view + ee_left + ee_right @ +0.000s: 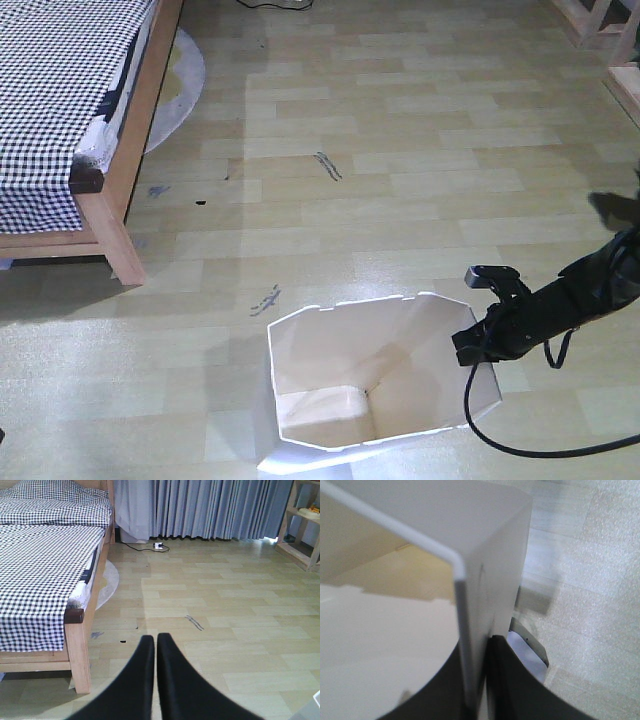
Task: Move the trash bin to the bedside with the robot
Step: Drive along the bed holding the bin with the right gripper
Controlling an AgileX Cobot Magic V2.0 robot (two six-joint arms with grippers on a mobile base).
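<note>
The white trash bin [330, 350] stands on the floor at the bottom centre of the front view, its cream inside showing. My right gripper [468, 345] is at its right rim. In the right wrist view the right gripper [476, 647] is shut on the bin's thin wall [490, 570], one finger inside and one outside. The bed [60, 90], with checked bedding and a light wooden frame [120, 220], is at the upper left, well apart from the bin. My left gripper [155, 641] is shut on nothing and points over the floor beside the bed [40, 570].
A pale round mat [185, 80] pokes out from under the bed. Grey curtains [210, 507] hang at the far wall, with a power strip and cable [158, 545] below them. A wooden shelf [300, 525] stands at the right. Dark scuffs [328, 166] mark the floor.
</note>
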